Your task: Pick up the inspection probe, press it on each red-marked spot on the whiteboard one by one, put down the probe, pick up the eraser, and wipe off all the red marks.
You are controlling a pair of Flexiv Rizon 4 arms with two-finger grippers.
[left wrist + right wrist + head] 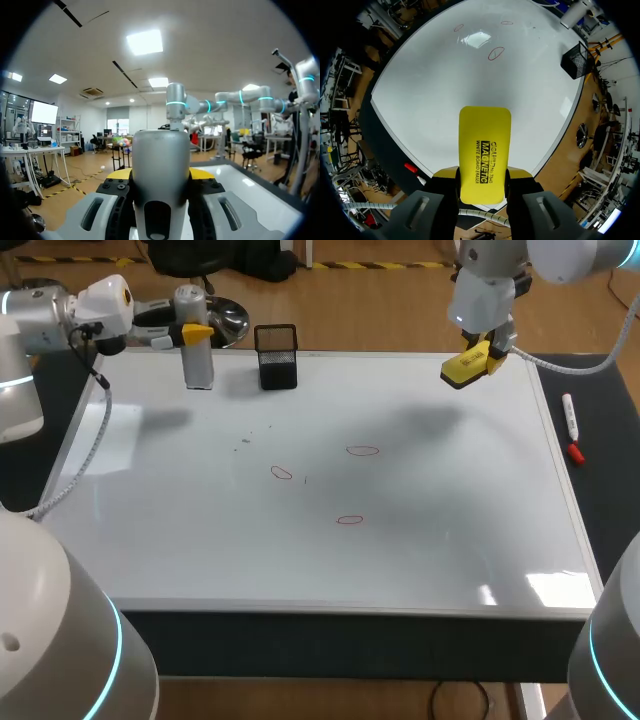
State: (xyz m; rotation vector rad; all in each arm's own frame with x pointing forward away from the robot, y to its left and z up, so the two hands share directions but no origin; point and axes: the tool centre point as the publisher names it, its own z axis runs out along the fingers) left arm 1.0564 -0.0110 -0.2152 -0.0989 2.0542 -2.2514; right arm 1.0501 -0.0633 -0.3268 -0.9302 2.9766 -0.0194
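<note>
The inspection probe (196, 345), a grey cylinder, is held upright in the air over the back left of the whiteboard (200, 540). My left gripper (196, 333) is shut on it from the side. In the left wrist view the probe (160, 150) fills the gap between the fingers of the left gripper (161, 177). My right gripper (485, 352) is shut on the yellow eraser (464, 367) and hangs above the board's back right. The eraser (484, 150) juts out ahead of the right gripper (481, 175). Three red marks (363, 451) (281, 473) (349, 520) lie mid-board.
A black mesh pen holder (277, 357) stands at the board's back edge, just right of the probe. A white marker (570, 418) and a red cap (577, 452) lie on the dark table right of the board. Faint dark specks (245, 443) dot the board's left-middle.
</note>
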